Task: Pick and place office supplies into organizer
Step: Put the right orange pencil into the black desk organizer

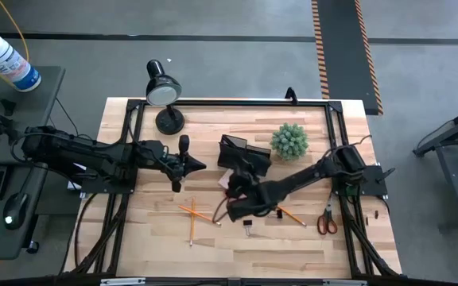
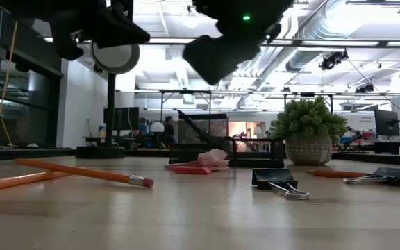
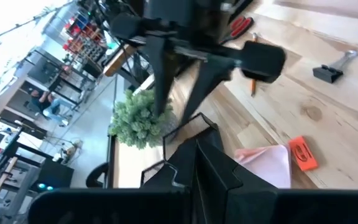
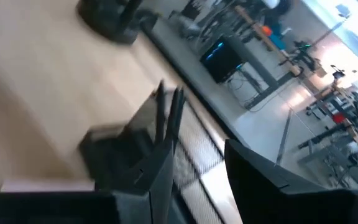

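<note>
Counted on surface: three pencils, two binder clips, one scissors, one organizer. Left fingers clenched, empty; right fingers released.

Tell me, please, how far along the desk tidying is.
Done: what look like two pens stand in the organizer. In hand: nothing; the right gripper hovers open near it, and the left gripper waits shut. Left: pencils, scissors, binder clips and pink sticky pad lie on the table.
</note>
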You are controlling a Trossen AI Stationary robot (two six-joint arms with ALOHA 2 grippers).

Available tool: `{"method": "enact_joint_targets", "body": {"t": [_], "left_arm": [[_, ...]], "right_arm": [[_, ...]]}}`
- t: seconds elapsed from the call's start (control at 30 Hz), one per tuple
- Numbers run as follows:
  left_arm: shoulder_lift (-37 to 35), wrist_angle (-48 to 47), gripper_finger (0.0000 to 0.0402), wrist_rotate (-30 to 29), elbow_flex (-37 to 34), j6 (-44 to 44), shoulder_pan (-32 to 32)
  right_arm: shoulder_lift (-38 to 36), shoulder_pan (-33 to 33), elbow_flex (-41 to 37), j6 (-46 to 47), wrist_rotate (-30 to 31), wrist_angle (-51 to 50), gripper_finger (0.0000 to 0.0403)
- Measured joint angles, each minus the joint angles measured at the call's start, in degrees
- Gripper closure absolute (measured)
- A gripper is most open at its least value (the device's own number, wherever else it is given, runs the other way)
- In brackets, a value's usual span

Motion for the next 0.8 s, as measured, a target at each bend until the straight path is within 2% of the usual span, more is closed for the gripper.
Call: {"method": "enact_joint_targets", "body": {"t": [0.3, 0.5, 0.63, 0.73, 0.8], "left_arm": [[0.0, 2.9, 0.0399, 0.0, 0.0, 0.0, 0.0], [0.0, 3.4, 0.0399, 0.3, 0.0, -2.7, 0.0], [0.0, 3.3, 0.0399, 2.4, 0.0, -5.9, 0.0], [0.0, 3.3, 0.0399, 4.8, 0.0, -7.5, 0.0], [0.0, 3.3, 0.0399, 5.9, 0.0, -7.8, 0.0]], "right_arm": [[0.0, 4.4, 0.0, 5.7, -10.4, -13.2, 0.0266], [0.0, 5.6, 0.0, 6.1, -21.6, -17.1, 0.0266], [0.0, 5.6, 0.0, 6.2, -28.2, -18.3, 0.0265], [0.0, 5.2, 0.0, 4.9, -32.1, -18.3, 0.0265], [0.0, 4.9, 0.0, 3.7, -32.3, -18.5, 0.0265]]}}
